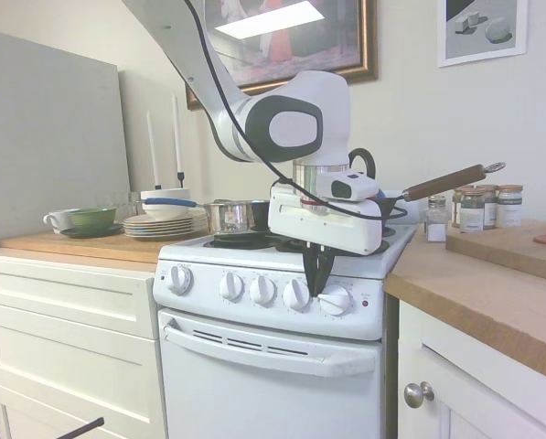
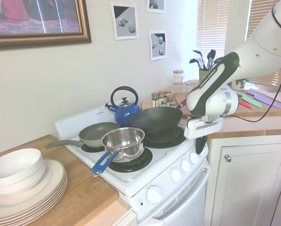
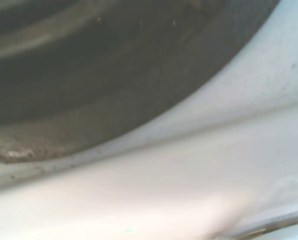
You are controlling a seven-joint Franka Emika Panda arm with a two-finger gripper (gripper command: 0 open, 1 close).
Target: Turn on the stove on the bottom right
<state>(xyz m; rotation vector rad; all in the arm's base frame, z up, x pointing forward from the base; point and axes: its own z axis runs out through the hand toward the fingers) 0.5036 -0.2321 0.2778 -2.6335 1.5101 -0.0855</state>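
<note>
The wooden bench (image 1: 492,302) flanks the stove (image 1: 273,274). On its left part sit stacked plates (image 1: 158,225), a white bowl (image 2: 15,169), a green bowl (image 1: 91,218) and a cup (image 1: 58,219); spice jars (image 1: 483,206) stand on the right.

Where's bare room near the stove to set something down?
Bare wooden counter right of the white stove, in front of the spice jars. Crowded: the stovetop with steel saucepan, black wok, grey frying pan, blue kettle; stacked plates on its other side.
</note>
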